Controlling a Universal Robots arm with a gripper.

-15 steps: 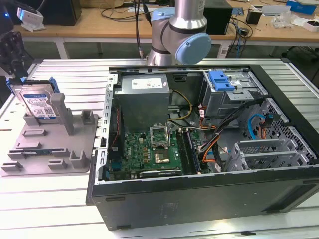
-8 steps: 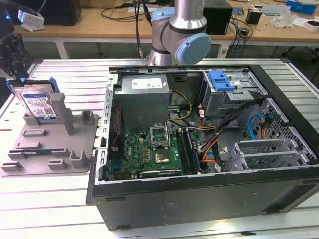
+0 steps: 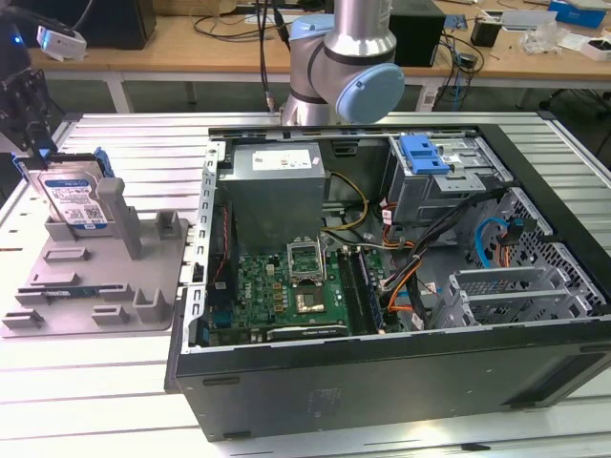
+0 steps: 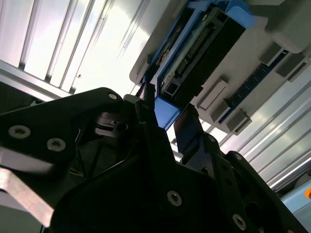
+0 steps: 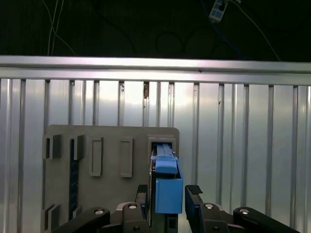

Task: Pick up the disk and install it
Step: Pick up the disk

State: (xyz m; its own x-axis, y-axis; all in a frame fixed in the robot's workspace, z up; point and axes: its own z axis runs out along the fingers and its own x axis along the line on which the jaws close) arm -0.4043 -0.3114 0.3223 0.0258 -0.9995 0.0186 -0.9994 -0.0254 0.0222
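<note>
Disk (image 3: 78,198) stands on edge in a slot of the grey holder (image 3: 105,286), label facing out. It sits on the slatted worktop (image 3: 115,153) at the exterior view's left, close beside the open computer case (image 3: 382,391). Standing it upright likely serves the pick: its top edge and blue rail are left clear above the slot. Gripper (image 5: 167,190) is over that edge. In both wrist views its fingers (image 5: 194,193) straddle the blue rail, one on each side. In the first wrist view a thin dark gap shows by one finger, so I judge the jaws parted and not yet clamped; the disk's weight appears to rest in the holder. Approach looks lined up with the slot, presumably so the disk can lift straight out. In the case, a blue bracket (image 3: 425,153) sits at the drive cage near the arm's base (image 3: 344,76). Disk not installed; pick not completed.
</note>
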